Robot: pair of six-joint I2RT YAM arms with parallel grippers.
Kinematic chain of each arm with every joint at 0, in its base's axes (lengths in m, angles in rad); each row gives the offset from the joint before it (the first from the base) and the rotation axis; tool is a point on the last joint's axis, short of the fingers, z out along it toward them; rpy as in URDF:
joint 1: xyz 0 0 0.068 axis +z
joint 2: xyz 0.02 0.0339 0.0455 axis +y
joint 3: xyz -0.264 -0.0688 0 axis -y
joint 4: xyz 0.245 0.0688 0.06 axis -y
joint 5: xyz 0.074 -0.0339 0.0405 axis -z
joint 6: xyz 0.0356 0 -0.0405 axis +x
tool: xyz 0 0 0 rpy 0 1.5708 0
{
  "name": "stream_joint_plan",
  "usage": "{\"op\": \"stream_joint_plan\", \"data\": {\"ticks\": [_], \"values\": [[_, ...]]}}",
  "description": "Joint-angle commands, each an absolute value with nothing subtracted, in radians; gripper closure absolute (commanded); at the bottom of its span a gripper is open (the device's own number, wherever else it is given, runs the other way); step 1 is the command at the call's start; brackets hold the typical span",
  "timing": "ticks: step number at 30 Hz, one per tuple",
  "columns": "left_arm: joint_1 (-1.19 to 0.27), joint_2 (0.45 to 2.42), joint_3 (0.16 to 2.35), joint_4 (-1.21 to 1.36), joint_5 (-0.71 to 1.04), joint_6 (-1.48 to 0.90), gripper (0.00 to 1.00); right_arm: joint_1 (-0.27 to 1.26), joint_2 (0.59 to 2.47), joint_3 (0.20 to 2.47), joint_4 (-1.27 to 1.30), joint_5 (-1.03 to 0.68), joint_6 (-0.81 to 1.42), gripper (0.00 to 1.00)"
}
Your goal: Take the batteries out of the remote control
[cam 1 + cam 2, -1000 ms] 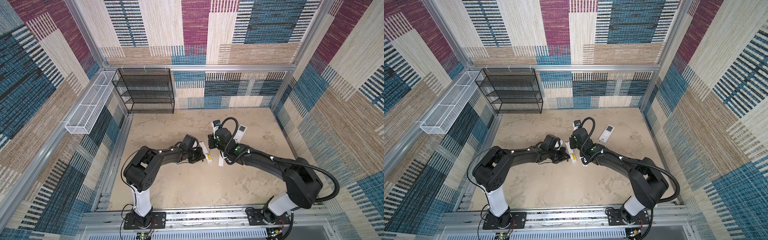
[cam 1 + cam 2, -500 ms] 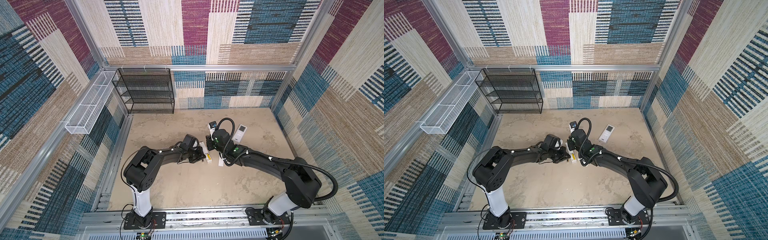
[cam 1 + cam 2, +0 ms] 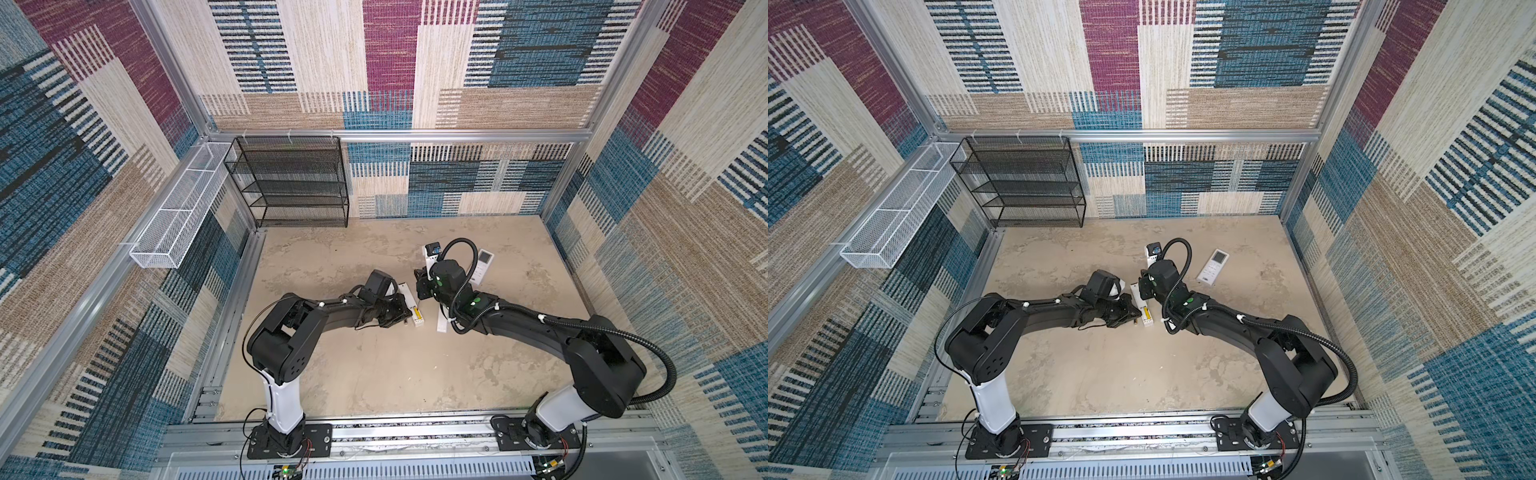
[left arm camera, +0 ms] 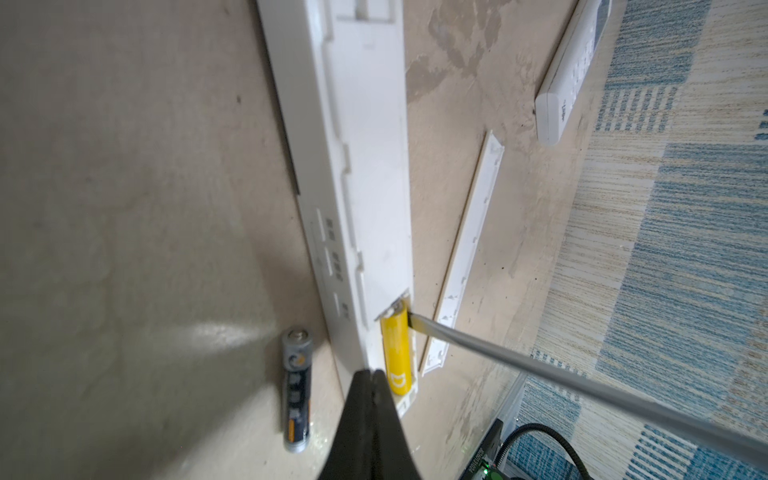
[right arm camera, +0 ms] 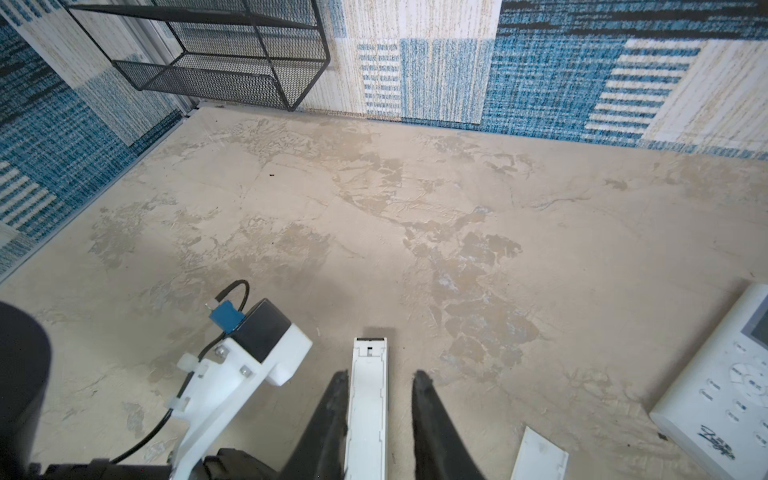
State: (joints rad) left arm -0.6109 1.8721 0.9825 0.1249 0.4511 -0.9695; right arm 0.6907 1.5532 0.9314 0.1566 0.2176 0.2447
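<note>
The white remote control (image 4: 365, 166) lies back-up on the table, its battery bay open at the near end. A yellow battery (image 4: 397, 353) sits in the bay, and a dark battery (image 4: 296, 390) lies loose on the table beside the remote. A screwdriver's metal shaft (image 4: 540, 368) touches the yellow battery's end; its handle is out of view. My left gripper (image 4: 371, 374) is shut and empty, tips at the remote's near end (image 3: 405, 318). My right gripper (image 5: 380, 374) holds the screwdriver, well above the table.
The detached white cover strip (image 4: 469, 257) lies right of the remote. A second, wider remote (image 3: 483, 266) rests further right. A white bracket with a black box (image 5: 249, 357) stands by the right gripper. A black mesh shelf (image 3: 291, 183) and white wire basket (image 3: 178, 220) are at back left.
The right gripper swung slightly left and has come back to the right. The left arm, the remote and the batteries have not moved.
</note>
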Motion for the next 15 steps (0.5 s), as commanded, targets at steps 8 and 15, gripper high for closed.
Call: {"op": "stream_joint_plan", "data": {"ticks": [8, 15], "values": [[-0.618, 1.881, 0.971, 0.155, 0.467, -0.981, 0.97, 0.646, 1.532, 0.9, 0.137, 0.083, 0.393, 1.0], [-0.617, 1.878, 0.968, 0.159, 0.466, -0.977, 0.97, 0.636, 1.525, 0.904, 0.125, 0.083, 0.418, 1.0]]}}
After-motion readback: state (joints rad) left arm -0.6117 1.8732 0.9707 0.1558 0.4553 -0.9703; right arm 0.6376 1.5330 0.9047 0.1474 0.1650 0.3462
